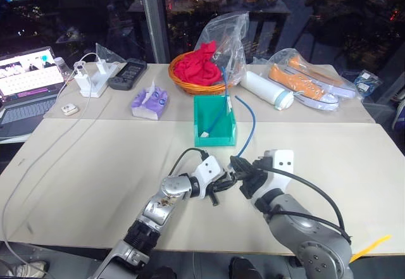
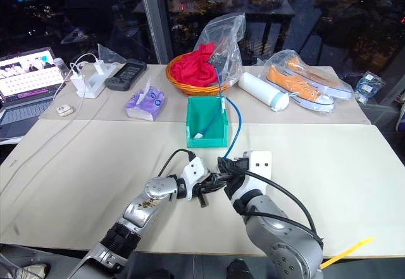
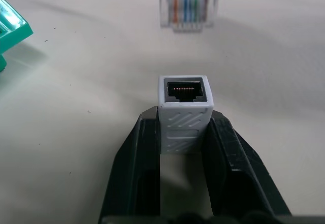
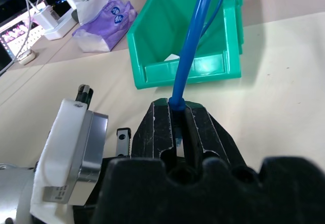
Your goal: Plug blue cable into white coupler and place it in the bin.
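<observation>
White coupler (image 3: 184,113) pinched between left jaws, blue cable (image 4: 192,46) clamped in right jaws.

Both arms reaching forward and angled inward, left end effector (image 1: 217,187) clamped shut, right end effector (image 1: 238,166) clamped shut, tips nearly meeting at centre

We find the bin (image 1: 215,122) on the worktop (image 1: 95,165), a basket (image 1: 196,76) behind it and a tissue pack (image 1: 150,104) to its left. The blue cable (image 1: 248,124) runs out of the bin (over its right wall) toward the robot.
</observation>
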You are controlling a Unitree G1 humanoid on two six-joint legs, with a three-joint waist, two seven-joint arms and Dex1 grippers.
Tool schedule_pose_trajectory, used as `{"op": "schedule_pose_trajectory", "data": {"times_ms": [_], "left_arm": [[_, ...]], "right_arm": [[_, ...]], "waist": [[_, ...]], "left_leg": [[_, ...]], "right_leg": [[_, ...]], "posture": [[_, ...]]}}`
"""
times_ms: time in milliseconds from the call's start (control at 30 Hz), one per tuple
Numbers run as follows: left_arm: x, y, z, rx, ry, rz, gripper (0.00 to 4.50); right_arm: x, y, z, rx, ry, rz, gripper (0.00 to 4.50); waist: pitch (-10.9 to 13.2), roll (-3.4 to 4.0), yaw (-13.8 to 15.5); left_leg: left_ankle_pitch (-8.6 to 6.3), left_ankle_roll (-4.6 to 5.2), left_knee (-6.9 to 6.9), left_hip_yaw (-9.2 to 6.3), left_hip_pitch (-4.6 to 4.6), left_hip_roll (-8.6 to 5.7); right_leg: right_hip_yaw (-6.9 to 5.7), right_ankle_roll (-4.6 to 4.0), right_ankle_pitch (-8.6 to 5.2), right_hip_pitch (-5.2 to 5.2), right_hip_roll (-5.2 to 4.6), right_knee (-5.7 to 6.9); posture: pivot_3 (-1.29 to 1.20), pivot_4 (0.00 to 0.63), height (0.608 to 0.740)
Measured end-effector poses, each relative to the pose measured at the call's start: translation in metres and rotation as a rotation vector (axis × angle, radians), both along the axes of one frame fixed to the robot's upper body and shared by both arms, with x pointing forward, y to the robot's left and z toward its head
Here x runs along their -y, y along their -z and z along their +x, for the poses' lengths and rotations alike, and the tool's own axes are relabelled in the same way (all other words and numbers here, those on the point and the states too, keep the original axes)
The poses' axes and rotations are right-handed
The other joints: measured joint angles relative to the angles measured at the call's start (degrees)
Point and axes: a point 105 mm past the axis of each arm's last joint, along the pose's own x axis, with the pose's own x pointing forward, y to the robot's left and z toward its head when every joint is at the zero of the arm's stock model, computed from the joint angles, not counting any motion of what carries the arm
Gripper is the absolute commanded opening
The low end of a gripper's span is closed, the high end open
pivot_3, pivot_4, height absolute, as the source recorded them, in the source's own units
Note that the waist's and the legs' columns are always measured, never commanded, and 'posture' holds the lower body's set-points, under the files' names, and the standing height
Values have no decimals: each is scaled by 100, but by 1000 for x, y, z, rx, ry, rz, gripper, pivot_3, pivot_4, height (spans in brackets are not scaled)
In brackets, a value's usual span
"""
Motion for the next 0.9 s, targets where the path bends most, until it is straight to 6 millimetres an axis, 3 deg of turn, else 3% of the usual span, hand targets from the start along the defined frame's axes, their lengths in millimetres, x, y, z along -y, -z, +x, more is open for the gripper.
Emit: {"op": "schedule_pose_trajectory", "data": {"times_ms": [533, 900], "left_arm": [[-2, 0, -1, 6, 3, 10, 648], [-4, 1, -1, 5, 4, 20, 648]], "right_arm": [[-1, 16, -3, -41, 0, -88, 0], [-4, 27, -5, 17, -51, -337, 0]], "waist": [[0, 0, -7], [-1, -1, -11]], "left_leg": [[0, 0, 0, 0, 1, 0], [0, 0, 0, 0, 2, 0]], "right_leg": [[0, 0, 0, -1, 1, 1], [0, 0, -1, 0, 1, 0]], "posture": [[0, 150, 722], [0, 150, 722]]}}
